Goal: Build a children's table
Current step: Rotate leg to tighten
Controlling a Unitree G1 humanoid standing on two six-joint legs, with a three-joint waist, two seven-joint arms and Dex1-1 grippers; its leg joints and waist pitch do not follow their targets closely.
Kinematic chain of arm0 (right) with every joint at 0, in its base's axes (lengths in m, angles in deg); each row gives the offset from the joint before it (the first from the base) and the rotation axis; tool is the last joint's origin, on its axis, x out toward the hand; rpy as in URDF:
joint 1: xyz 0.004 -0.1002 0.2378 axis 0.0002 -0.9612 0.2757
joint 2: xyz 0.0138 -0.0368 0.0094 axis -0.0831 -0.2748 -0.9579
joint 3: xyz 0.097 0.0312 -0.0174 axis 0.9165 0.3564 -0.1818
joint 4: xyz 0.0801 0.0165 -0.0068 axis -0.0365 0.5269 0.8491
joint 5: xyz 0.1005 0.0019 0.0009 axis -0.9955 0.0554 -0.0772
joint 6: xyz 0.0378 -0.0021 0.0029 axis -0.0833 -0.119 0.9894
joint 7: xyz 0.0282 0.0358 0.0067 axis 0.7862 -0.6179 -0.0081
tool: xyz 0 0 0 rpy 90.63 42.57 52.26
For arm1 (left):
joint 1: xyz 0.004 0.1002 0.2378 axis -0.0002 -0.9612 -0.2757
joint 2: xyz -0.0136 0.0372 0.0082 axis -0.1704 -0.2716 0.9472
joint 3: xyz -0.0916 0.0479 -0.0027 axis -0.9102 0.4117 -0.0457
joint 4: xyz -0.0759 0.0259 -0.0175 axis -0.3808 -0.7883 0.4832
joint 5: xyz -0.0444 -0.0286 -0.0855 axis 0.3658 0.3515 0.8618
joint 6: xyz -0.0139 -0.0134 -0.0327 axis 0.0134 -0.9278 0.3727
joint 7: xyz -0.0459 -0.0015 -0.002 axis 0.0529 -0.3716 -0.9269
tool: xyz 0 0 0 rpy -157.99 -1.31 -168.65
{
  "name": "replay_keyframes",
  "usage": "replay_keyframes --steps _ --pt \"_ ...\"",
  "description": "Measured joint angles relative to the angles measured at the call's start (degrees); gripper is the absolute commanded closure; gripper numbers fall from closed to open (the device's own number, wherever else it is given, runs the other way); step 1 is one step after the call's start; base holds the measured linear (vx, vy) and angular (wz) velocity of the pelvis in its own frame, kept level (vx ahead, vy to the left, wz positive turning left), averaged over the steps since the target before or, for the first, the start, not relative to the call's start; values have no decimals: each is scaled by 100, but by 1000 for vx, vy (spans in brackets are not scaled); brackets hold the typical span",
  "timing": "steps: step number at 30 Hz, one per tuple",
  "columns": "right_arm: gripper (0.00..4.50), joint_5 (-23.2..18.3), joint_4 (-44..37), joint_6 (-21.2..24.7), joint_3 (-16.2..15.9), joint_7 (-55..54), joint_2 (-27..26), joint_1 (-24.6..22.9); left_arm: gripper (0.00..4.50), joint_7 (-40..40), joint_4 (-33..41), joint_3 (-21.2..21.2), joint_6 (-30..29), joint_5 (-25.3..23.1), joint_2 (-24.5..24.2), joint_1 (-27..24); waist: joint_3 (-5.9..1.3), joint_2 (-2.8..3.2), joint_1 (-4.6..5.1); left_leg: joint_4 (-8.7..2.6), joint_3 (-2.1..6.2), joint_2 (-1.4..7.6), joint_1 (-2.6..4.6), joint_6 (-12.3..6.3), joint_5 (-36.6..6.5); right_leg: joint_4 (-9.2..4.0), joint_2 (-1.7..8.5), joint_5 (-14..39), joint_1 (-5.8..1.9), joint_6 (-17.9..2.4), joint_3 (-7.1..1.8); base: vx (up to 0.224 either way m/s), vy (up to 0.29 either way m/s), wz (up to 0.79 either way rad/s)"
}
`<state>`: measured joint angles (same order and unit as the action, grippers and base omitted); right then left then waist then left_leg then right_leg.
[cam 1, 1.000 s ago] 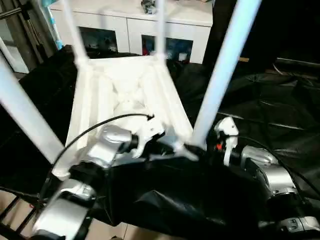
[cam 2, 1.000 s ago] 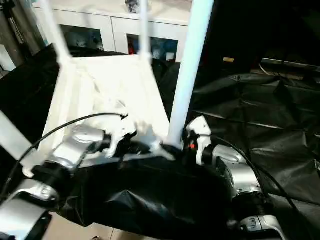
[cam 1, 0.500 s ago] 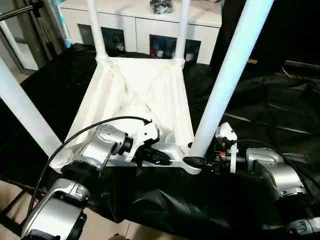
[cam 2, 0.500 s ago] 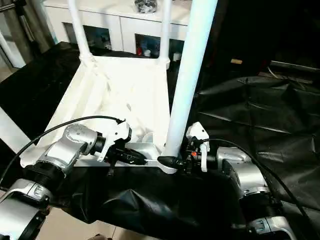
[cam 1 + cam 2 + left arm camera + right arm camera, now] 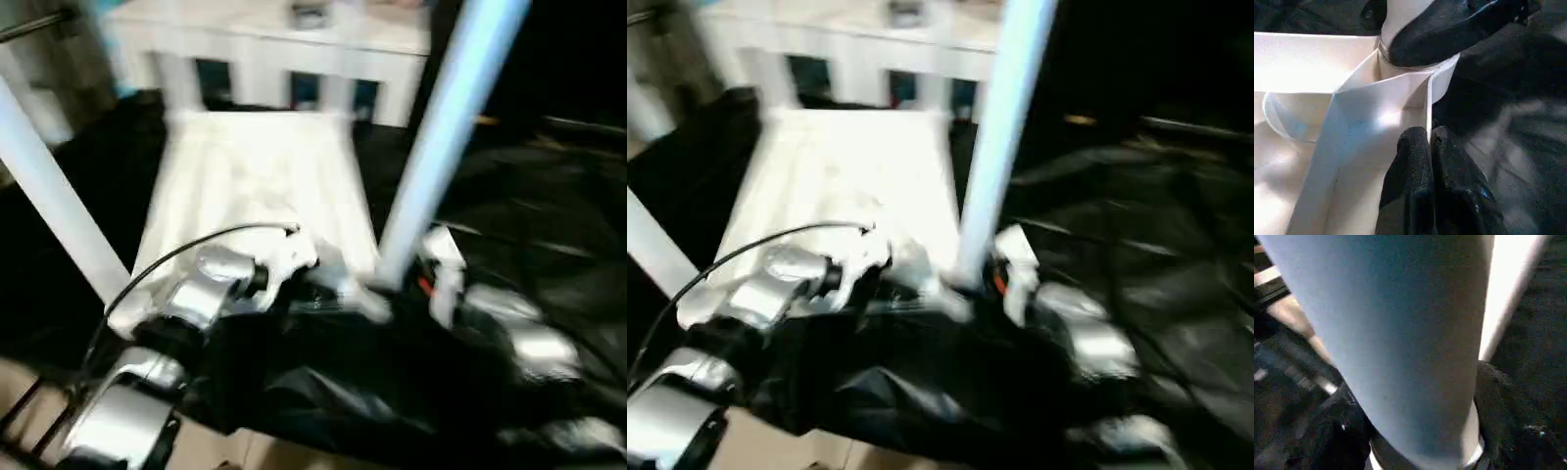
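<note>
Left gripper [image 5: 1429, 147] pinches the table rim [image 5: 1429, 105]; right gripper [image 5: 1422, 450] clamps the leg [image 5: 1415, 333] — keep twisting square into its socket.

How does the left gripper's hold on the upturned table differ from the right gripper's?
The left gripper pinches the thin raised rim of the table top, fingers pressed together; the right gripper wraps the base of a thick round leg, fingers spread either side. Both work at the same near corner of the children's table.
</note>
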<state>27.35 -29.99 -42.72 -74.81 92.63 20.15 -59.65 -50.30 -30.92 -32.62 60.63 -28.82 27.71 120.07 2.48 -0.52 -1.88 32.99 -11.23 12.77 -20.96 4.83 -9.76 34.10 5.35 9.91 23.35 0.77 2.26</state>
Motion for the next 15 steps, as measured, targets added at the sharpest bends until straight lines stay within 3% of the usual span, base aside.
replay_keyframes --steps 7,8,9,15 --pt "195 66 304 -36 245 -1123 -482 228 450 541 -12 -74 -275 -78 224 55 -3 -3 41 -2 5 1 2 0 0 0 -5 -3 1 -1 1 0 0 0" --pt "140 92 339 -102 275 -1177 -531 232 450 552 -12 -83 -280 -88 232 55 -5 -1 39 -2 4 1 1 0 0 -1 -5 -11 0 -14 1 0 0 0" --pt "126 93 348 -124 281 -1176 -538 232 450 554 -9 -81 -280 -89 235 55 -6 0 38 -2 4 0 2 0 0 -1 -5 -15 0 -22 0 0 0 0" --pt "92 -3 190 -119 189 -387 -261 139 450 92 94 -26 -279 -59 151 47 -6 7 -9 -5 3 1 -8 -2 -1 -7 -4 -13 1 -21 2 0 0 0"
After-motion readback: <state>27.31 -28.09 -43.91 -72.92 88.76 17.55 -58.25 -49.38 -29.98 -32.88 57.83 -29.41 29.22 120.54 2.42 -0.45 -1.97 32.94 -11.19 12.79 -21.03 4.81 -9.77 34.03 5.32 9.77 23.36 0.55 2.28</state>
